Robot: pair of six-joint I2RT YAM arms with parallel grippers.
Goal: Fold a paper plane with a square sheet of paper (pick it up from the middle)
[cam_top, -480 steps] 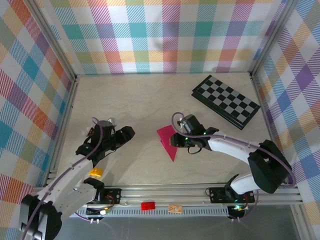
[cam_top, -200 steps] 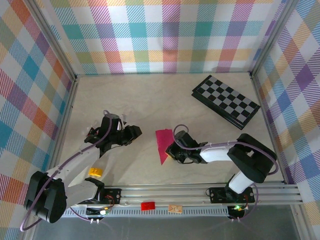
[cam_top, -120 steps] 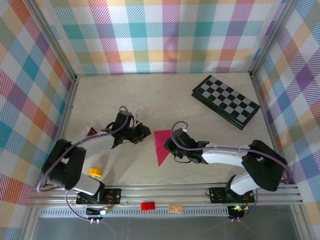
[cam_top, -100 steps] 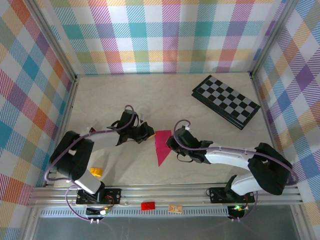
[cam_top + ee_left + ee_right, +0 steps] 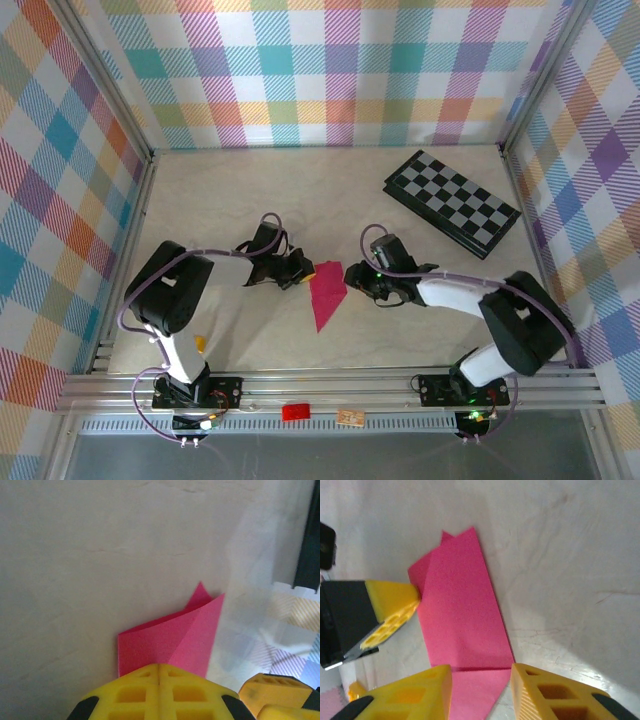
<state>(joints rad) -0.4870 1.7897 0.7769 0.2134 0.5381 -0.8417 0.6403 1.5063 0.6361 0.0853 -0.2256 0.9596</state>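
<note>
The square sheet of paper (image 5: 327, 295) lies on the table folded into a slim magenta-pink paper plane, its point toward the near edge. My left gripper (image 5: 304, 273) is shut, and its yellow tips (image 5: 159, 667) rest against the paper's (image 5: 170, 640) left far corner; I cannot tell whether they pinch it. In the right wrist view the left gripper (image 5: 414, 599) touches the paper's (image 5: 460, 610) raised flap. My right gripper (image 5: 353, 277) stands open, its fingers (image 5: 432, 685) just off the paper's right edge, without gripping it.
A black-and-grey checkerboard (image 5: 452, 202) lies at the back right. A small yellow block (image 5: 199, 343) sits by the left arm's base. A red tag (image 5: 294, 411) and a tan piece (image 5: 349, 417) lie on the front rail. Plaid walls close three sides.
My left gripper has swung right across the table to the paper's edge and shut. My right gripper has stayed open near the paper, which has shifted slightly.
</note>
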